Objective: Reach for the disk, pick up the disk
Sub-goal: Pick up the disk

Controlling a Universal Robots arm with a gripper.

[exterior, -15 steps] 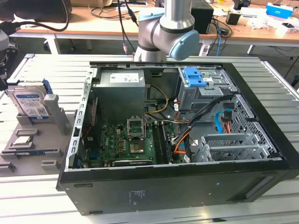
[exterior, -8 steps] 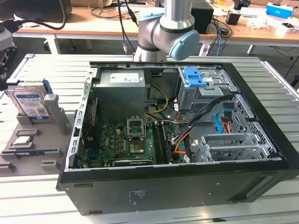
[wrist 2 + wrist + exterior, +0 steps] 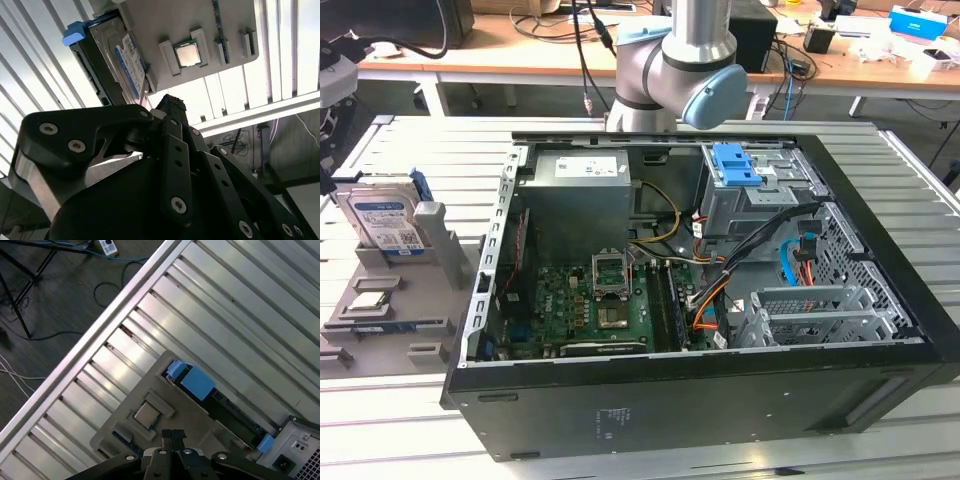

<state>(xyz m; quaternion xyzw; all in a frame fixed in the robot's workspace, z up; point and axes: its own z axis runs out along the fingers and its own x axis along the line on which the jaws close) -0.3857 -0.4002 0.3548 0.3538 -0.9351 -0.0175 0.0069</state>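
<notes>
The disk (image 3: 385,222) is a silver hard drive with a blue-and-white label and blue side rails. It stands on edge in a grey holder (image 3: 435,260) at the exterior view's left, on the slatted table beside the computer case. In the first wrist view I see the disk (image 3: 200,384) edge-on from above. My gripper (image 3: 173,434) is high over the holder, well apart from the drive, with its fingertips together and nothing between them. In the second wrist view the disk (image 3: 122,65) lies beyond my black gripper (image 3: 170,105).
An open black computer case (image 3: 700,400) takes up the middle of the table, with a blue drive-cage latch (image 3: 735,165) inside. A small square chip (image 3: 146,415) sits in the grey holder near the drive. The table edge (image 3: 100,325) and cabled floor lie beyond.
</notes>
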